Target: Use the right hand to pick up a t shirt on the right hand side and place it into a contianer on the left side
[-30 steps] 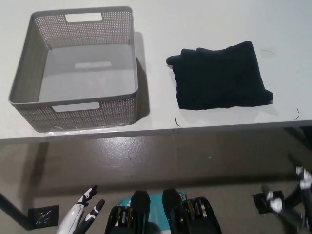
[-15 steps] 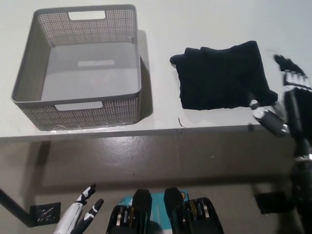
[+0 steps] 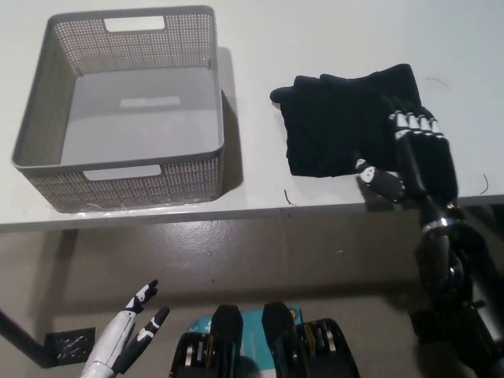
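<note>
A folded black t shirt (image 3: 339, 122) lies on the white table at the right. My black right hand (image 3: 413, 153) is over the shirt's right part, fingers spread and reaching over the cloth, open with nothing held. A grey perforated basket (image 3: 47, 94) stands on the table at the left, with nothing inside. My white left hand (image 3: 126, 335) rests low at the lower left, below the table, fingers apart.
The white table (image 3: 260, 47) has its front edge running across the middle of the picture, with grey floor below it. A small dark thread (image 3: 288, 197) lies near that edge, between the basket and the shirt.
My right hand has risen from in front of the table at the right edge and moved left over the shirt's right part. The left hand has stayed where it was.
</note>
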